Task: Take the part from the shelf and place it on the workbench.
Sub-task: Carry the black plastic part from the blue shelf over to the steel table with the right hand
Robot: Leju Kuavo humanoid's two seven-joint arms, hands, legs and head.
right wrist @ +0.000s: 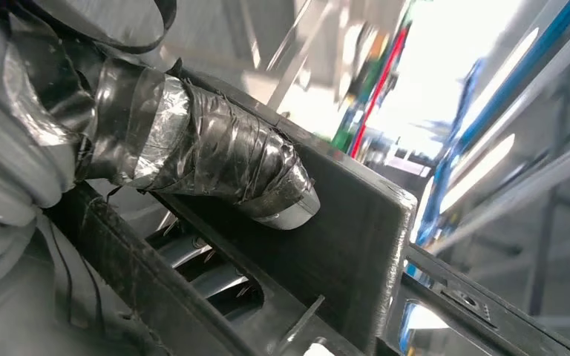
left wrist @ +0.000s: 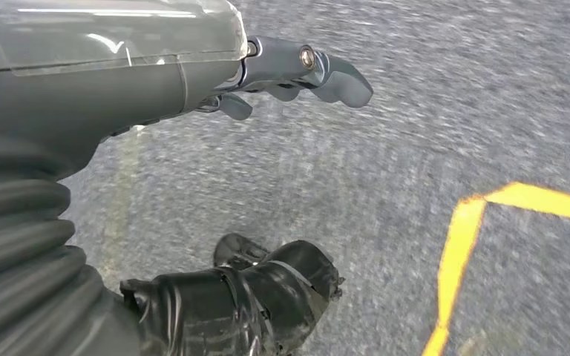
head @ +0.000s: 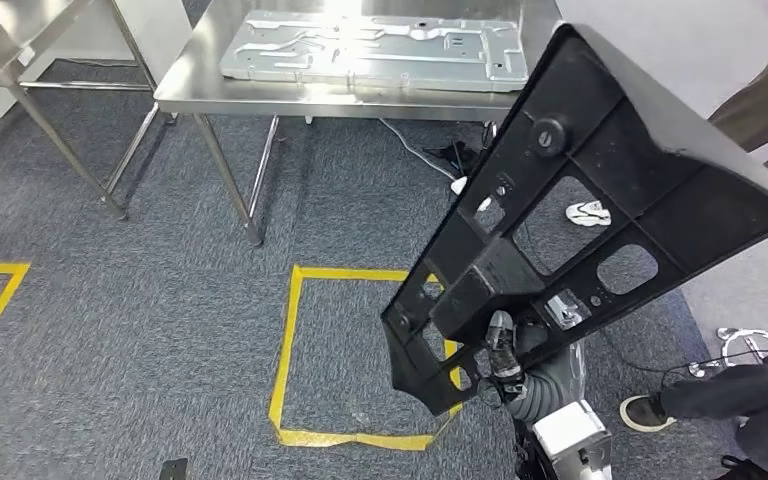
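Note:
A large black plastic panel [head: 580, 200] with several cut-outs hangs tilted in the air at the right of the head view, above the carpet. My right hand [head: 505, 350] grips its lower end from beneath. In the right wrist view my taped thumb [right wrist: 215, 159] presses on the black panel [right wrist: 356, 230]. The steel workbench [head: 185, 85] stands ahead at the back, and a grey metal plate [head: 380, 45] lies on it. My left hand [left wrist: 282, 74] hangs over the carpet with its fingers loosely apart and nothing in them.
A yellow tape square [head: 290, 350] marks the grey carpet in front of me. More steel table legs [head: 60, 140] stand at the back left. A person's leg and shoe [head: 660, 405] are at the lower right, with cables [head: 430, 155] on the floor under the workbench.

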